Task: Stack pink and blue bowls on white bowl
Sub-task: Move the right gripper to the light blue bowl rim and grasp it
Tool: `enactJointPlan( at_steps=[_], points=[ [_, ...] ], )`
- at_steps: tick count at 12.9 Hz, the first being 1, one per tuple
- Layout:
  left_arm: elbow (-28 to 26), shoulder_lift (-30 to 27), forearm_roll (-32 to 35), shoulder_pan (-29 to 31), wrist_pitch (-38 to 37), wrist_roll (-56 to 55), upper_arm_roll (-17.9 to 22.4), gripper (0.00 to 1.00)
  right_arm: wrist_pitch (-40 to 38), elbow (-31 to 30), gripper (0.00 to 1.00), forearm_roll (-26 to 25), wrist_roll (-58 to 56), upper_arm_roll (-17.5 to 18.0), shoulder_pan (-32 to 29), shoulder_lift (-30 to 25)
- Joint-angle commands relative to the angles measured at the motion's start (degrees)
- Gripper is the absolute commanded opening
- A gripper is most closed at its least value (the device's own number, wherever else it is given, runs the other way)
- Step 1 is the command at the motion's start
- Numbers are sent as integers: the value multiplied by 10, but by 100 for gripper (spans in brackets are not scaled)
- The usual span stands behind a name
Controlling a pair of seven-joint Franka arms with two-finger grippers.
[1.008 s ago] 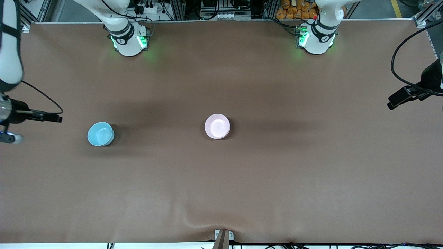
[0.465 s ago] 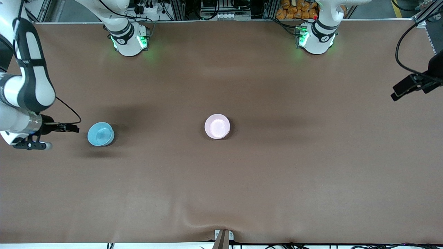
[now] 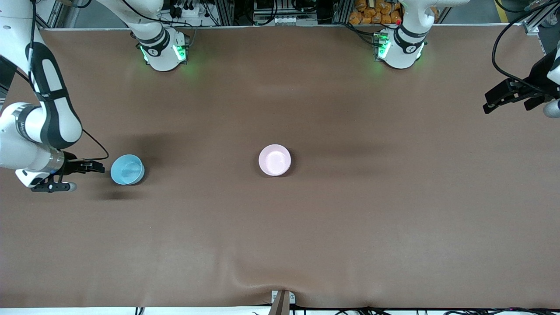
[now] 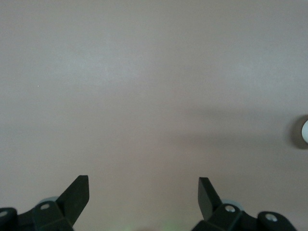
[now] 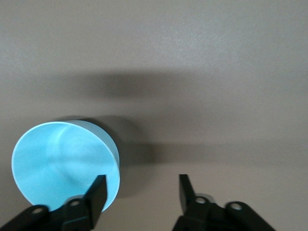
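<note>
Brown table [image 3: 306, 227] across the whole front view, cloth rumpled near the front edge. No readable writing or labels anywhere; only green lights at the two arm bases.

Right arm [image 3: 43, 109] reaching in from the right arm's end of the table, right gripper [image 3: 89, 166] low, just beside the blue bowl [image 3: 127, 169]. Fingers [image 5: 98, 192] spread apart in the right wrist view, holding nothing, one fingertip overlapping the bowl's rim in that view; contact not certain. Left gripper [image 3: 503, 97] over the left arm's end of the table, well apart from both bowls. Fingers [image 4: 77, 192] spread wide in the left wrist view, holding nothing, only bare cloth between them.

Pink bowl [image 3: 274, 160] upright near the middle of the table, well apart from the blue bowl, about level with it. Blue bowl upright, toward the right arm's end.

Right wrist view alone: blue bowl's [image 5: 65, 166] glossy inside and its shadow on the cloth. Left wrist view alone: a pale sliver of a bowl [image 4: 304, 133] at the frame edge, colour not clear. Front view alone: both arms and both bowls together.
</note>
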Motion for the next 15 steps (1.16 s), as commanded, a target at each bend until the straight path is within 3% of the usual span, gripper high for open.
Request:
enactJointPlan(
  at_steps=[1, 5, 9, 15],
  points=[
    [-11, -14, -9, 0, -6, 17, 1, 100, 30, -20, 56, 25, -13, 9, -9, 2],
    [-13, -6, -12, -3, -2, 8, 1, 100, 68, -49, 52, 28, -13, 10, -6, 3],
    [-25, -8, -12, -3, 5, 9, 0, 100, 81, -58, 36, 29, -13, 11, -4, 3],
    [-39, -20, -12, -2, 6, 9, -1, 100, 84, -63, 34, 30, -12, 12, -2, 3]
  ],
)
